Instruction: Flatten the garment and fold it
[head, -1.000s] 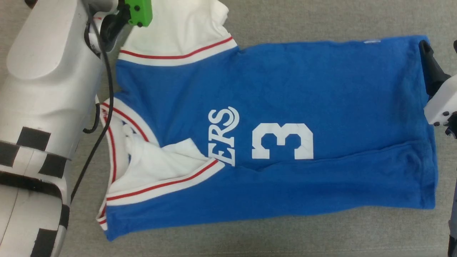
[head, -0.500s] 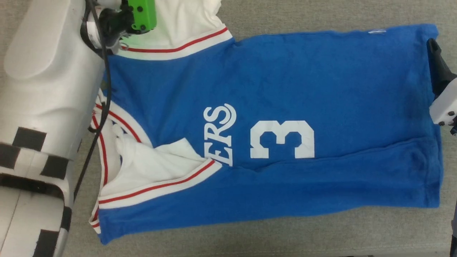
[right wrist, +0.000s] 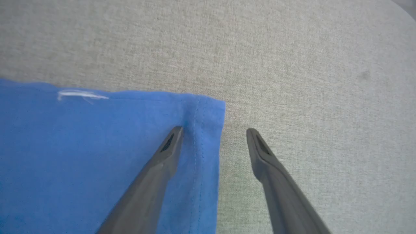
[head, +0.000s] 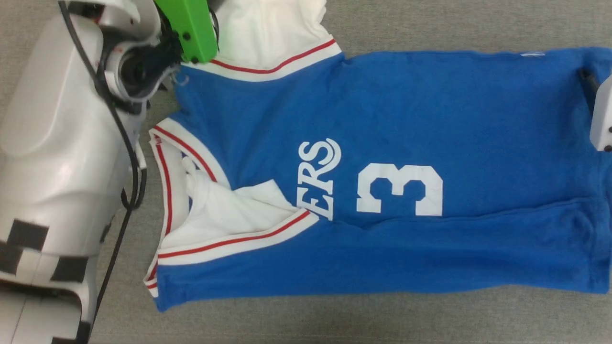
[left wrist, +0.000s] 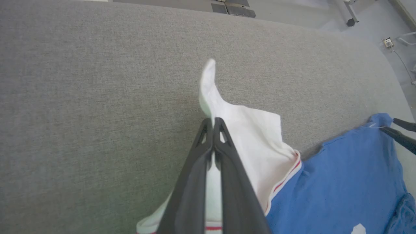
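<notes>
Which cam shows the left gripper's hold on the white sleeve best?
Left wrist view: the left gripper is shut on the white sleeve, cloth peaking above the tips. Head view has the sleeve from above, the pinch hidden behind a green bracket. Right wrist view faces the blue hem at the opposite end.

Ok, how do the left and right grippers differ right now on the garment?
The left gripper is shut, pinching the white sleeve; the right gripper is open and holds nothing. The left gripper has the sleeve's tip raised off the gray surface; the right gripper straddles the blue hem corner, one finger over fabric, the other over bare surface. Both sit at the garment's far side.
</notes>
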You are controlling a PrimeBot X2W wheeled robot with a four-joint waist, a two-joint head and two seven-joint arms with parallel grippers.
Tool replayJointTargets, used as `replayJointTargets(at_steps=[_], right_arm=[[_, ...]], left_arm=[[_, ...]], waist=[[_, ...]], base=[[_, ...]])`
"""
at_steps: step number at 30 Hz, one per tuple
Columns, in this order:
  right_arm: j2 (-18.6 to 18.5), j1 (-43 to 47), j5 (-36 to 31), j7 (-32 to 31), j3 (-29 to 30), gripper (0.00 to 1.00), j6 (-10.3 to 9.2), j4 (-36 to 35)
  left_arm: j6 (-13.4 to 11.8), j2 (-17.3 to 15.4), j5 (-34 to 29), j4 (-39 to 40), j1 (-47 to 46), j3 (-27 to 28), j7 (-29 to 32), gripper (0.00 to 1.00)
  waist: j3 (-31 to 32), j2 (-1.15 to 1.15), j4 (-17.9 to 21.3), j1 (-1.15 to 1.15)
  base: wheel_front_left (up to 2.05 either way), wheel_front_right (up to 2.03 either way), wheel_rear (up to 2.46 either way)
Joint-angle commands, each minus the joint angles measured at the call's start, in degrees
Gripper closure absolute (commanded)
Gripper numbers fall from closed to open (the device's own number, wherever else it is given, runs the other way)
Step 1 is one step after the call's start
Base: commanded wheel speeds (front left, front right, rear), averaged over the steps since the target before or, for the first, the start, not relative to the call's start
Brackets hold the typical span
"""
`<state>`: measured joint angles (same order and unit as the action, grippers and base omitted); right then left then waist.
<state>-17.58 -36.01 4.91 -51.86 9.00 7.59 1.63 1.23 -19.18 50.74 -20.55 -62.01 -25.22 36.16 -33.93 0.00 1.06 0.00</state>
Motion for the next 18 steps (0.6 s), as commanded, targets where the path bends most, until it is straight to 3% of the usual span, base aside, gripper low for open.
replayJointTargets(at_steps=[1,7,8,9,10,18], right_arm=[[-0.8,-1.2,-0.6,-2.5,-0.9,0.0,-0.1,0.5],[-2.1,-1.6,1.0,-9.1,-2.6,0.04,-0.1,1.3],[-2.0,-1.5,1.3,-9.5,-2.5,0.71,-0.1,1.3],[-2.0,-1.5,1.5,-9.8,-2.3,0.92,-0.1,1.2],[-2.0,-1.5,1.8,-9.8,-2.2,1.0,-0.1,0.8],[-1.0,0.7,4.4,-4.3,0.4,1.0,-0.1,-2.6]], left_arm=[[-0.1,-0.7,0.5,2.6,2.1,0.2,-0.6,1.0],[-1.6,-1.9,1.7,11.5,6.7,1.3,-1.1,1.0],[-1.8,-2.1,1.8,12.3,7.1,1.4,-1.1,1.0],[-1.9,-2.2,2.0,13.1,7.5,1.6,-1.2,1.0],[-1.9,-2.4,2.0,14.0,7.9,1.9,-1.6,1.0],[-1.2,-4.0,6.1,19.0,13.7,6.2,-4.2,1.0]], waist=[[-0.2,0.0,-1.0,0.0],[-0.7,0.0,-2.4,0.0],[-0.7,0.0,-2.6,0.0],[-0.7,0.0,-2.7,0.0],[-0.6,0.0,-2.8,0.0],[4.7,0.0,-2.2,0.0]], base=[[0.0,0.0,0.0],[0.0,0.0,0.0],[0.0,0.0,0.0],[0.0,0.0,0.0],[0.0,0.0,0.0],[0.0,0.0,0.0]])
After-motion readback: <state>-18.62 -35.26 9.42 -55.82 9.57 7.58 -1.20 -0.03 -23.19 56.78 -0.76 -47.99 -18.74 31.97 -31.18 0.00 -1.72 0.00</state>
